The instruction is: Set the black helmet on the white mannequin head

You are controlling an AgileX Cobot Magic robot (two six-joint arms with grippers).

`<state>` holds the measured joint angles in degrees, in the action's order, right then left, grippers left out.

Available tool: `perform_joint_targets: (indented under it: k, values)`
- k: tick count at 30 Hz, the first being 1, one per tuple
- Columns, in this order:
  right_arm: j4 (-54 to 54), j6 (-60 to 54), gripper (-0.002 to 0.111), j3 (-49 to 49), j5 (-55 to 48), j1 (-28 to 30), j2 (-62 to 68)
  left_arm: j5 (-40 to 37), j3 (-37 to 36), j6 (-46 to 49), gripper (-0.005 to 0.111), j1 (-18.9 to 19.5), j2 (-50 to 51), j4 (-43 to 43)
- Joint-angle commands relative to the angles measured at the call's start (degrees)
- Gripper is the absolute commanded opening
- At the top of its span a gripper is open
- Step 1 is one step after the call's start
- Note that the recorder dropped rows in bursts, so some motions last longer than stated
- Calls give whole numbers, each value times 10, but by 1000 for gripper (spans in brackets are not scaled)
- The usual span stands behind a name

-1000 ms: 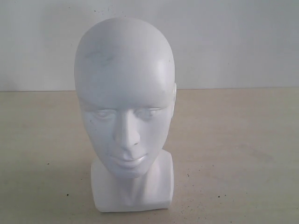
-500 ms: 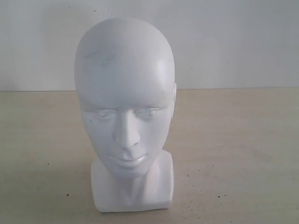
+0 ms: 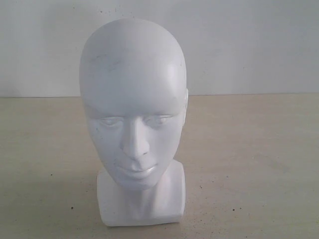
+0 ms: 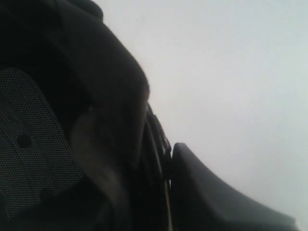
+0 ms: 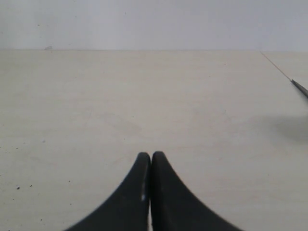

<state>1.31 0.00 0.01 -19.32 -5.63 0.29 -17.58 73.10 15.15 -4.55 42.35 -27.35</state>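
Exterior cam only caught the white mannequin head (image 3: 133, 119). It stood upright on the counter (image 3: 249, 164), face to camera, neck base (image 3: 142, 199) at 6 o'clock in frame, and the whole thing sat slightly toward 9 from centre. Wall (image 3: 249, 45) was behind at 12. No arm and no helmet in that view.

Left wrist cam was the only one with the black helmet (image 4: 106, 96). It was very close and filled about half the frame, with matte shell and mesh lining (image 4: 29, 144) showing and only wall behind it. Left claw (image 4: 169, 163) held the helmet's rim at a narrow gap. One finger (image 4: 211, 197) showed, pressed against the edge; the other was hidden by the shell.

Right wrist cam: right claw (image 5: 151, 157) was fully closed, tips touching, nothing between them. It was aimed low and flat across the counter toward the wall. The head was in neither wrist view.
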Motion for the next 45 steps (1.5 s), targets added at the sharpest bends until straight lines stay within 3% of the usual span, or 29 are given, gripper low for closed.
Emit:
perform_joint_targets:
  k: [1, 8, 20, 23, 26, 28, 30, 33, 35, 38, 40, 45]
  values:
    - [4, 0, 0, 0, 5, 4, -3, 73, 13, -121, 5, 0, -26, 142]
    - [4, 0, 0, 0, 5, 4, -3, 128, 13, -283, 5, 0, -60, 296]
    - [4, 0, 0, 0, 5, 4, -3, 238, -54, -406, 5, -1, -90, 304]
    - [4, 0, 0, 0, 5, 4, -3, 323, -107, -541, 5, -1, -90, 462]
    - [4, 0, 0, 0, 5, 4, -3, 402, -143, -588, 5, -1, -88, 470]
    - [4, 0, 0, 0, 5, 4, -3, 532, -162, -714, 5, -1, -77, 570]
    - [4, 0, 0, 0, 5, 4, -3, 589, -162, -815, 5, -1, -60, 633]
    - [4, 0, 0, 0, 5, 4, -3, 675, -162, -878, 5, -1, -24, 655]
    - [4, 0, 0, 0, 5, 4, -3, 773, -162, -886, 5, -1, 8, 635]
    - [4, 0, 0, 0, 5, 4, -3, 842, -162, -926, 5, -1, 46, 599]
    - [4, 0, 0, 0, 5, 4, -3, 875, -162, -956, 5, -1, 72, 589]
    - [4, 0, 0, 0, 5, 4, -3, 875, -162, -1045, 5, -1, 134, 584]
